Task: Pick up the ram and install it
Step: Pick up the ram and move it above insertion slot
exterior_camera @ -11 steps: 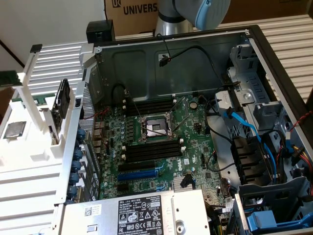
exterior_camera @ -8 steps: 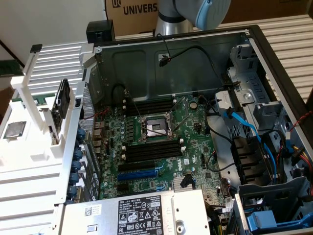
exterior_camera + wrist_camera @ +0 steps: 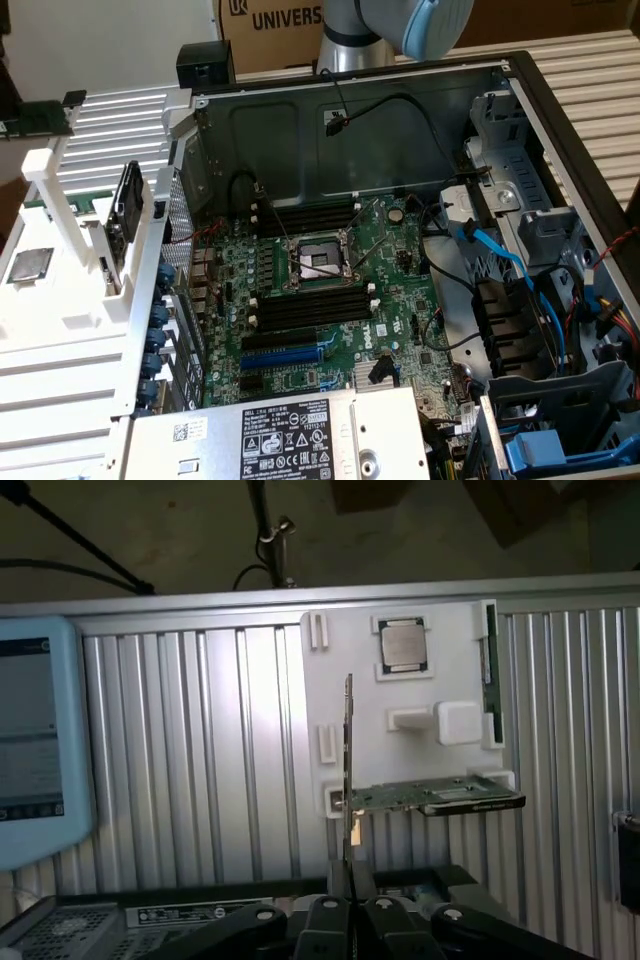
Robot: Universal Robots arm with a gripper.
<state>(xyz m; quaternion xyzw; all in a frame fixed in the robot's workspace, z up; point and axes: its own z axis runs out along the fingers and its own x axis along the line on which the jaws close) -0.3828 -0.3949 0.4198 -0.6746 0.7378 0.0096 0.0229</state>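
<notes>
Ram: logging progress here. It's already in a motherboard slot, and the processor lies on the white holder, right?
Not quite. The wrist view shows the ram held in the gripper, not in a slot; the processor does lie on the white holder.

We see a ribbed metal table [image 3: 200, 770] with two things directly on it, side by side: a white parts fixture [image 3: 400, 765] and an open computer case [image 3: 300, 130].

A robotics lab: a robot arm [image 3: 400, 25] rises behind an opened computer case [image 3: 300, 130] on a ribbed metal table [image 3: 590, 70], the gripper holds the ram, a white fixture [image 3: 330, 680] holds a processor chip [image 3: 403, 646], and a cardboard box [image 3: 270, 30] printed "UNIVERS" stands at the back.
</notes>
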